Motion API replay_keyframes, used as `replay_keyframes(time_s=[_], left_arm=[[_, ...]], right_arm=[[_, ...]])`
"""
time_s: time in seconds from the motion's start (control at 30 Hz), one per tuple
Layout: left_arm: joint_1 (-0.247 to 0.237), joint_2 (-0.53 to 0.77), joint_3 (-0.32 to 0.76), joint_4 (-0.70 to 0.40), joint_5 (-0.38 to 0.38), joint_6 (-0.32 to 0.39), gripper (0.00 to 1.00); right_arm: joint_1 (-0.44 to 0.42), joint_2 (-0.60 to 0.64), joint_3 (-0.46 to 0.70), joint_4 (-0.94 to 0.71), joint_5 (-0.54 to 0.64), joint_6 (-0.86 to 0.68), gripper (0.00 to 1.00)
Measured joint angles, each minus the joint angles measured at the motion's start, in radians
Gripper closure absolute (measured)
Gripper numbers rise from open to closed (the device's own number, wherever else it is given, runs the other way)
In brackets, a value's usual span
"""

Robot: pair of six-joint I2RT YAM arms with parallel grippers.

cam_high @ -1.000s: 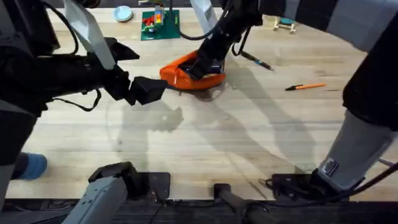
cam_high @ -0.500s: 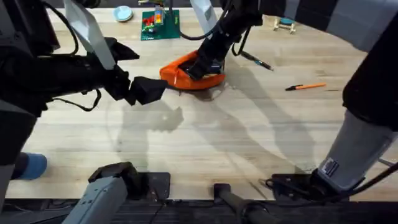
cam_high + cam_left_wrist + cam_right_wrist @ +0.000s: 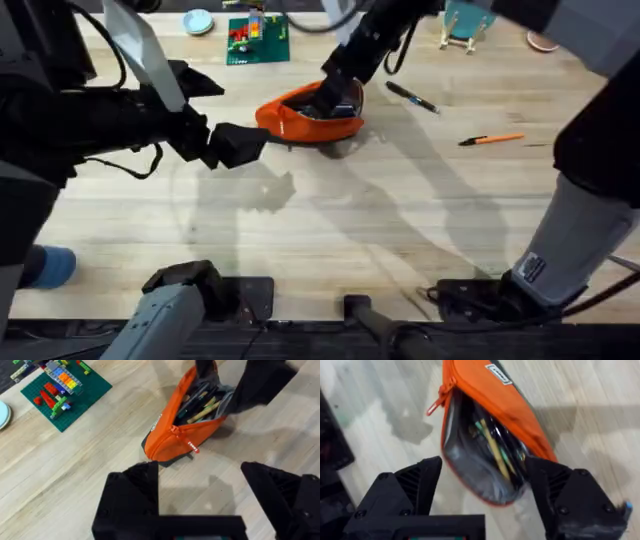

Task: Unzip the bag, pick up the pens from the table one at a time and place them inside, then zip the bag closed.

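Overhead, the left claw [image 3: 238, 143] hangs over the desk [image 3: 330, 230] with its fingers spread wide and empty, just short of the bag [image 3: 308, 117]. That bag lies unzipped at mid-desk, its mouth gaping with pencils inside and its red pull tab [image 3: 193, 447] hanging at one end. The right claw [image 3: 335, 95] hovers directly above the opening, fingers wide, gripping nothing. Farther right lie the black pen and, beyond, the orange pen.
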Motion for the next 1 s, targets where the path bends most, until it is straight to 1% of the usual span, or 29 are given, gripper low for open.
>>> replay_keyframes(time_s=[0.33, 0.47, 0.7, 0.83, 1.0], left_arm=[[0.000, 0.000, 0.000, 0.000, 0.000, 0.000, 0.006], [0.000, 0.000, 0.000, 0.000, 0.000, 0.000, 0.007], [0.000, 0.000, 0.000, 0.000, 0.000, 0.000, 0.007], [0.000, 0.000, 0.000, 0.000, 0.000, 0.000, 0.007], [0.000, 0.000, 0.000, 0.000, 0.000, 0.000, 0.007]], right_arm=[[-0.084, 0.000, 0.264, -0.283, 0.003, 0.007, 0.006], [-0.120, 0.000, 0.387, -0.353, 0.003, 0.011, 0.006], [-0.197, 0.000, 0.584, -0.417, 0.013, 0.013, 0.006], [-0.240, 0.000, 0.649, -0.436, 0.075, 0.052, 0.006], [-0.278, 0.000, 0.664, -0.459, 0.119, 0.079, 0.006]])
